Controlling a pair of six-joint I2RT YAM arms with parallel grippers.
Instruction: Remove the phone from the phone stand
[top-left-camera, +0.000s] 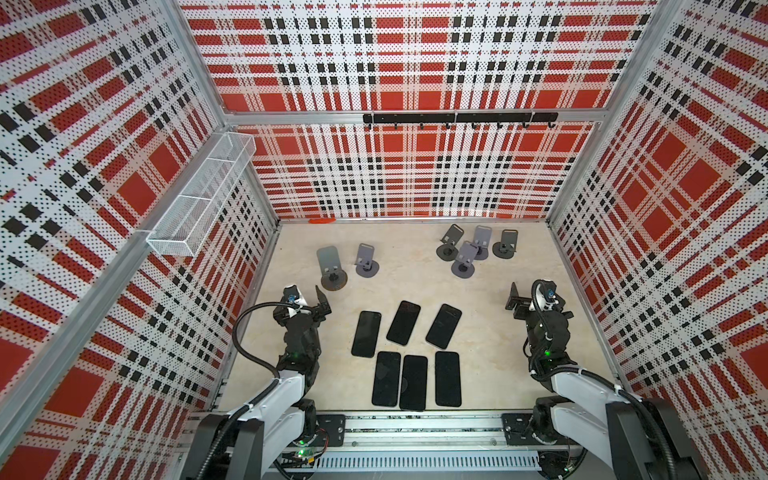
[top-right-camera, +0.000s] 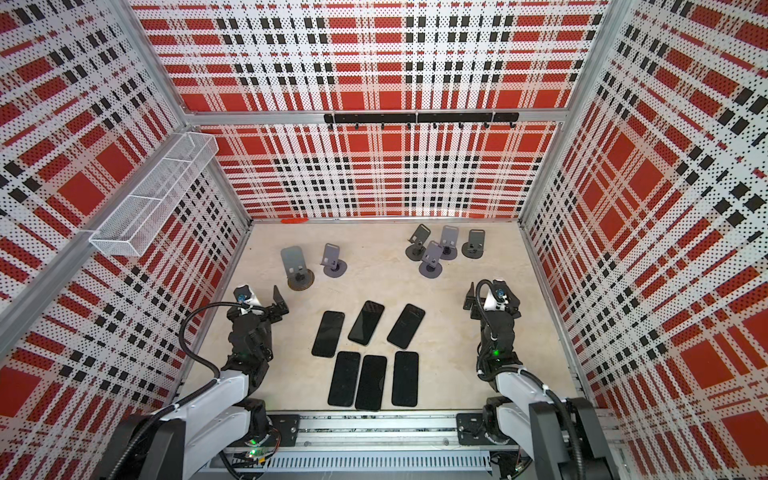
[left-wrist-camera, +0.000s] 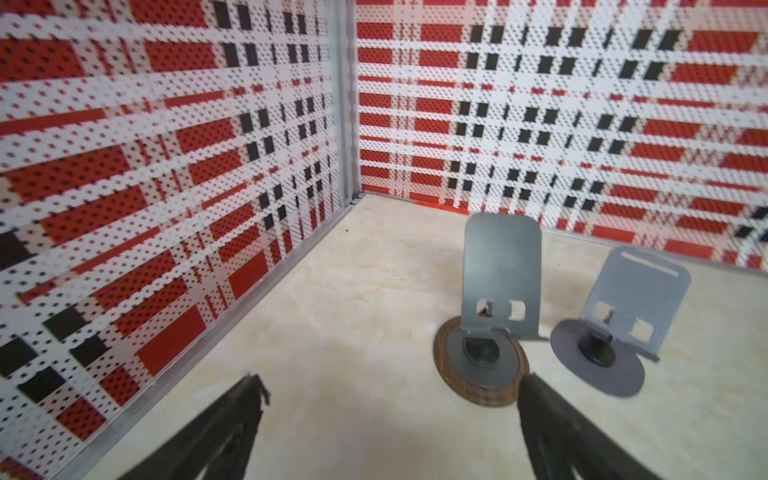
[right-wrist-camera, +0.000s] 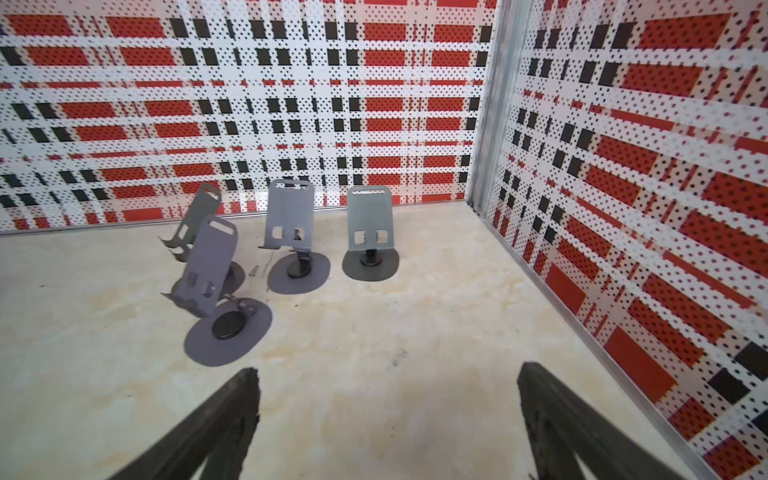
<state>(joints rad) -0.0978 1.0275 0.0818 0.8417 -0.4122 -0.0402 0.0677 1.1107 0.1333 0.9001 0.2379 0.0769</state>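
Several black phones lie flat, screen up, mid-table in two rows, among them a phone (top-left-camera: 366, 333) nearest my left arm and a phone (top-left-camera: 444, 326) further right. No phone rests on any stand. A grey phone stand on a wooden base (top-left-camera: 330, 266) (left-wrist-camera: 498, 274) and a second stand (top-left-camera: 365, 259) (left-wrist-camera: 636, 291) stand empty at back left. Several more empty stands (top-left-camera: 465, 257) (right-wrist-camera: 286, 232) cluster at back right. My left gripper (top-left-camera: 323, 303) (left-wrist-camera: 392, 382) hovers open just short of the wooden-based stand. My right gripper (top-left-camera: 515, 300) (right-wrist-camera: 386, 370) is open over bare table, holding nothing.
A white wire basket (top-left-camera: 199, 195) hangs on the left wall and a black hook rail (top-left-camera: 459, 118) runs along the back wall. A small orange object (top-left-camera: 322, 220) lies at the foot of the back wall. Plaid perforated walls close in three sides.
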